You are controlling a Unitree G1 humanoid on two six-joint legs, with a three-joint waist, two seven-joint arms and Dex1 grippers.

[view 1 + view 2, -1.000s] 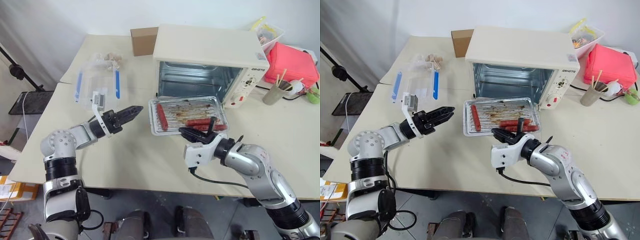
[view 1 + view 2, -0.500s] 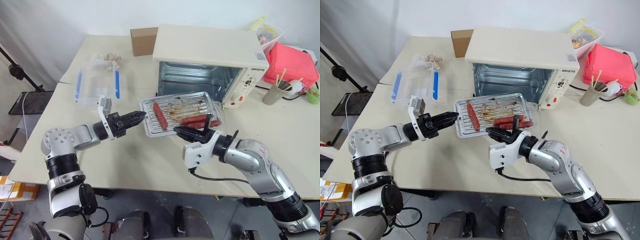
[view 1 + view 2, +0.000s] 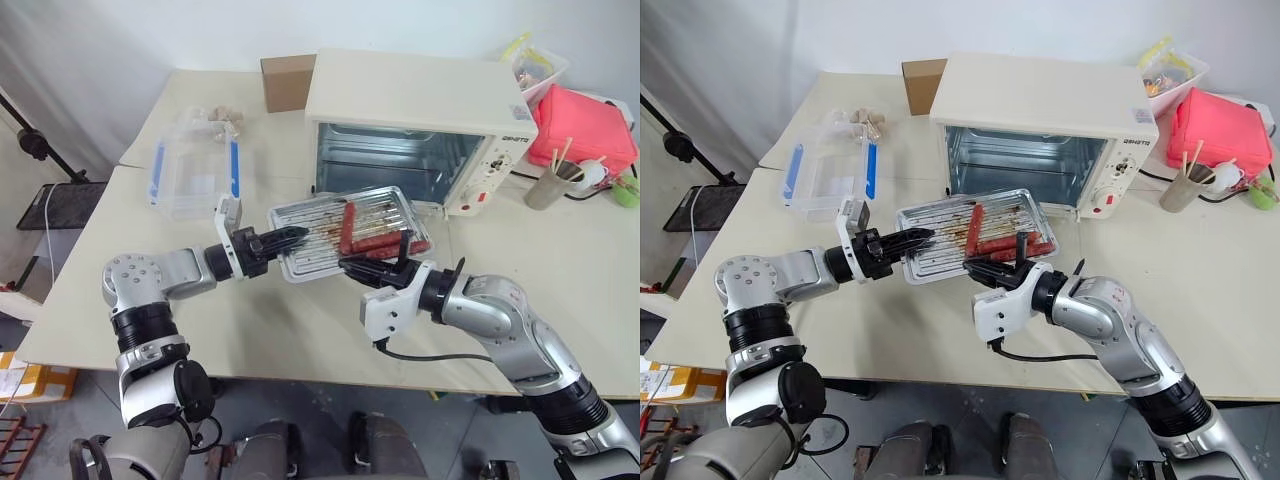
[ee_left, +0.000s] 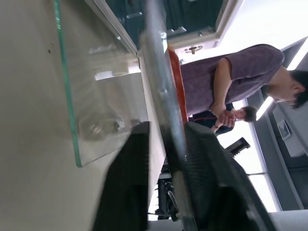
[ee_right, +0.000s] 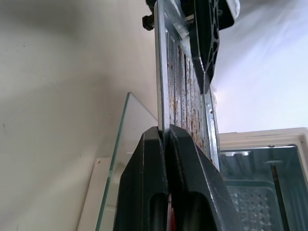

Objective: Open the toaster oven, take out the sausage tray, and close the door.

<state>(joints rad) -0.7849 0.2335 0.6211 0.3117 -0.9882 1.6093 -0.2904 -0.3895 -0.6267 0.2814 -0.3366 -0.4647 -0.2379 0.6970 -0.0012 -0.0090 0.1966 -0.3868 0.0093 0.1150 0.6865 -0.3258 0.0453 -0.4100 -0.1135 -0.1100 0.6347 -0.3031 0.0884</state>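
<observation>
Head views are showing bright, even, diffuse light from above; the surface (image 3: 300,330) is looking evenly lit with soft, faint shadows under the arms. The tray (image 3: 345,230) is giving small glints off its metal rim. The oven (image 3: 420,110) interior is reading darker than its top. Far corners are bending slightly from wide-angle distortion. The left wrist view is blowing out at a bright window area, with the close fingers (image 4: 211,183) going soft and dark. The right wrist view is showing the near fingers (image 5: 144,192) fairly sharp and the background washing pale.
</observation>
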